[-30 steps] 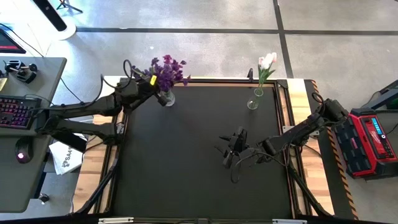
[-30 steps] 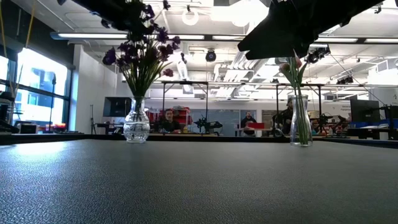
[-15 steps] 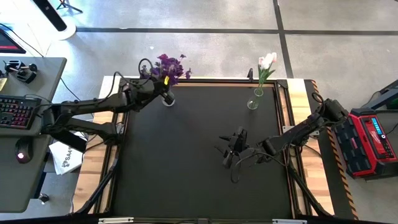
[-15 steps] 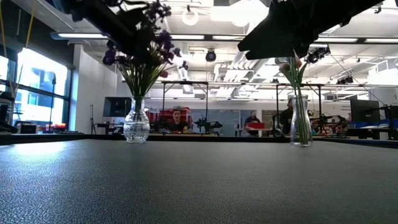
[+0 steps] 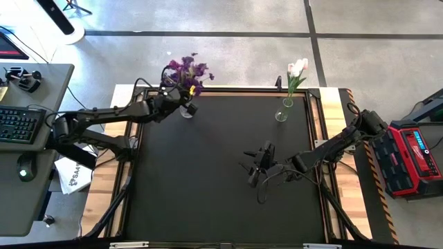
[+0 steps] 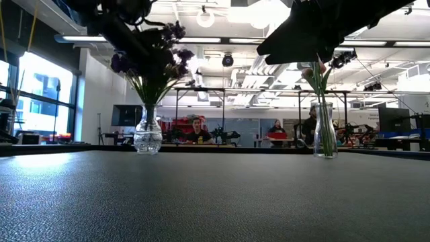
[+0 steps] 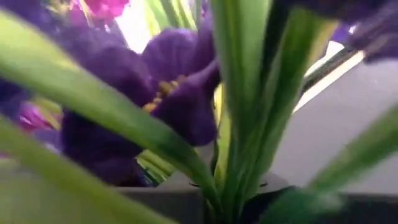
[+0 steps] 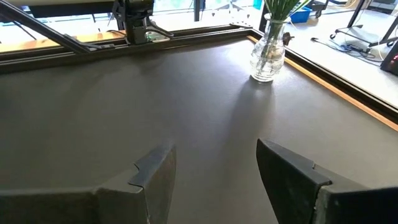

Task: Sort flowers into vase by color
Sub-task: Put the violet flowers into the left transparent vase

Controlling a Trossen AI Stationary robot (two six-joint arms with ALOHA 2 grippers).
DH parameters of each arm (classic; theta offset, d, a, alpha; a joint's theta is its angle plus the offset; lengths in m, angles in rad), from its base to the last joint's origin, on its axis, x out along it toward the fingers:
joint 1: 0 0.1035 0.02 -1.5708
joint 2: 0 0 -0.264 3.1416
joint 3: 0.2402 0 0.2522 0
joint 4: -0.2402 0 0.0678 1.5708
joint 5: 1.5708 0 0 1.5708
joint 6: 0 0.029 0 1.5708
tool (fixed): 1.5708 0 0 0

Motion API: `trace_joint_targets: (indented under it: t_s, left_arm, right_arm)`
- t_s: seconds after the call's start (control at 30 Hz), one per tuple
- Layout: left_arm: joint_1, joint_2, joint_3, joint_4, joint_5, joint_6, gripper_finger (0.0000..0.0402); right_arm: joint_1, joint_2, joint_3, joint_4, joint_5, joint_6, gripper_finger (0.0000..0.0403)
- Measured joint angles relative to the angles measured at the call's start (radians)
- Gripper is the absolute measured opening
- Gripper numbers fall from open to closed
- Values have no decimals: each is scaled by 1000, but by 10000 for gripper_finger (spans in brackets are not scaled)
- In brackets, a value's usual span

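A round glass vase [image 5: 185, 111] stands near the table's far-left corner, with dark purple blooms [image 5: 185, 70] on green stems; it also shows in the low view [image 6: 148, 134]. My left gripper [image 5: 181, 99] is right at these stems, just above the vase mouth, and stems and blooms [image 7: 180, 93] fill its wrist view. A slim glass vase [image 5: 282, 114] with pink and white tulips [image 5: 297, 68] stands at the far right. My right gripper [image 5: 257, 166] hangs open over the mat's middle right, touching nothing. My left gripper appears shut on the green stems of the purple flowers [image 7: 224, 180], low down, just above the vase mouth. It comes level from the table's left. Leaves and blooms hide the fingers, so the kind of hold does not show. The stems' lower ends stand in the vase.
The black mat [image 5: 208, 180] lies bare between the two vases and toward the near edge. A desk with a keyboard [image 5: 17, 121] stands left of the table and a red box [image 5: 414, 152] right of it. People sit in the room beyond the far edge [image 6: 195, 131].
My left gripper has moved toward the table's right, closing on the round vase. The purple blooms have swung with it, slightly to the right, while the vase has stayed in place.
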Motion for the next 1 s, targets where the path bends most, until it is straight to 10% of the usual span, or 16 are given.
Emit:
trace_joint_targets:
  t_s: [0.47,1.0]
  left_arm:
    - [52,-125,-2,-134,157,-42,191]
    - [51,-270,52,-193,268,-69,200]
  right_arm:
    - [0,0,0,0,0,4,206]
    - [0,0,0,0,0,4,206]
